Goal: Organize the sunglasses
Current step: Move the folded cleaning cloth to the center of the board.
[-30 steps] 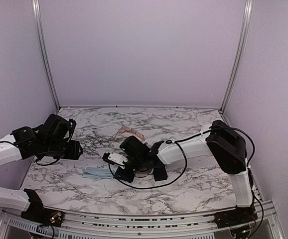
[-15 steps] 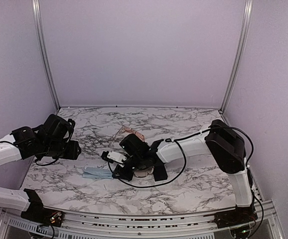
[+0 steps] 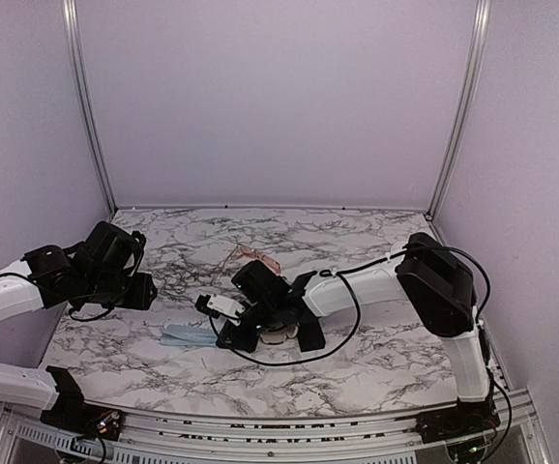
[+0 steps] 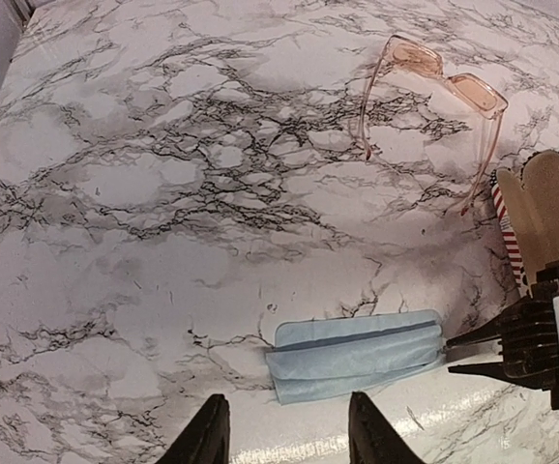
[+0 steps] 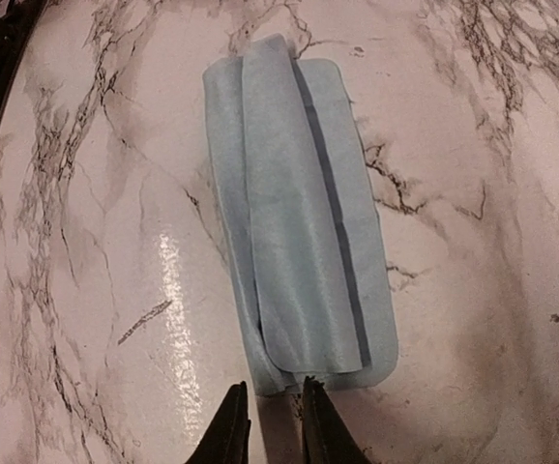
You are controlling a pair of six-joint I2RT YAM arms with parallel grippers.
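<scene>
**Pink sunglasses lie open past the right tool**

The sunglasses (image 4: pixel 434 82), with pinkish lenses and their arms unfolded, lie flat on the marble desk (image 4: pixel 115 193). They are beyond the right tool (image 5: pixel 275 425), apart from it, and far ahead of the left tool (image 4: pixel 289 440). A striped case (image 4: pixel 505 227) lies between the sunglasses and the right tool. A folded blue cloth (image 5: pixel 299 222) lies just in front of the right tool. This tool's fingers (image 5: pixel 229 425) stand narrow at the near end of the cloth, and I cannot tell if they pinch it. The left tool hangs above the desk, moderately wide, holding nothing.
</scene>
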